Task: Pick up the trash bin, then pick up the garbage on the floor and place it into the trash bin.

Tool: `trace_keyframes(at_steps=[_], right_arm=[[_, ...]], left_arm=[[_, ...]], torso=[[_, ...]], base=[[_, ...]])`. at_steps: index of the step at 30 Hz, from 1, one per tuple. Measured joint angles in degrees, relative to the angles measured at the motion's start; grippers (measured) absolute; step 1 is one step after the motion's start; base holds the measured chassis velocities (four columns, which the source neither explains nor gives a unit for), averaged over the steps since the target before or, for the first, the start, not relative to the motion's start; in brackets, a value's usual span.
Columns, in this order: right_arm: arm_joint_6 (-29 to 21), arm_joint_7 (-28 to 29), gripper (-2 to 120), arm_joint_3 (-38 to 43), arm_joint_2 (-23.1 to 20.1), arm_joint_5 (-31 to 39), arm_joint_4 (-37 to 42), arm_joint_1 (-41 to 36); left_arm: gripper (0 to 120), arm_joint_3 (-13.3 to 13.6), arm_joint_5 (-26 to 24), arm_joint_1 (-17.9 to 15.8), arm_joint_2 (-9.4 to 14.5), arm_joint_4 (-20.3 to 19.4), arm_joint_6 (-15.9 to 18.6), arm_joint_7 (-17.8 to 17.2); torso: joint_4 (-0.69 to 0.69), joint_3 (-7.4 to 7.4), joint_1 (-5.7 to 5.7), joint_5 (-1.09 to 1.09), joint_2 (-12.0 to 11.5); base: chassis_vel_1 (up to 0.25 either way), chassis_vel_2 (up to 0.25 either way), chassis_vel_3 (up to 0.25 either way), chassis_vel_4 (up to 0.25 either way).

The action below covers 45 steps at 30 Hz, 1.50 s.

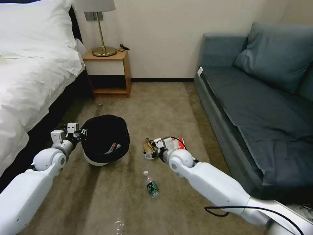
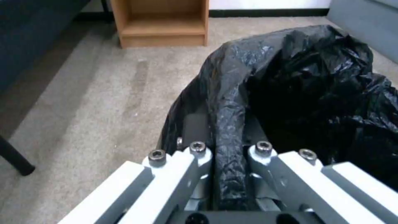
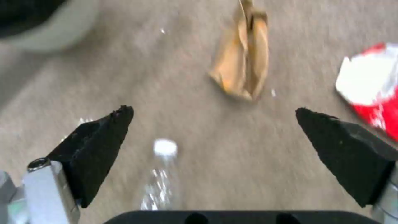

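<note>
1. Left gripper [image 2: 227,174] was clamped on the black-bag-covered rim of the small round white plastic trash bin [image 1: 105,138], bin tilted w/ its mouth facing up toward the head camera, a wrapper inside.
2. Right gripper [image 3: 213,137] hung w/ fingers spread wide, nothing btwn them, above the brownish-beige carpet floor [image 1: 163,107].
3. Crumpled brown paper bag [image 3: 242,67] lay just beyond its fingertips; red-and-white crushed packet [image 3: 373,93] beside one finger; clear plastic bottle w/ green label [image 1: 151,184] under the claw.
</note>
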Motion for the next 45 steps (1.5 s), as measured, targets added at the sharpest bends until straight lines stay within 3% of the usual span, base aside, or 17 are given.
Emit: trace_keyframes(at_steps=[8, 20, 45], right_arm=[[-0.9, -1.8, 100, 1.7, -1.4, -1.5, 0.4, -5.4], [1.6, -6.9, 100, 1.5, 4.8, -7.8, -4.1, -10.1], [8.2, -12.7, 100, 3.3, 10.7, -17.1, -16.7, -13.3]], left_arm=[[4, 0.8, 0.0, -0.7, -0.3, 0.1, 0.1, -0.2], [4, 1.5, -0.3, -1.3, -0.1, 0.2, 0.2, -0.6], [4, 1.2, 0.0, -1.0, -1.2, 1.2, -0.2, 0.1]], torso=[[0.01, 0.00, 0.00, 0.00, 0.0], [0.03, 0.00, 0.00, 0.00, 0.0], [0.02, 0.01, 0.00, 0.00, 0.0]], base=[[0.000, 0.000, 0.000, 0.000], [0.000, 0.000, 0.000, 0.000], [0.000, 0.000, 0.000, 0.000]])
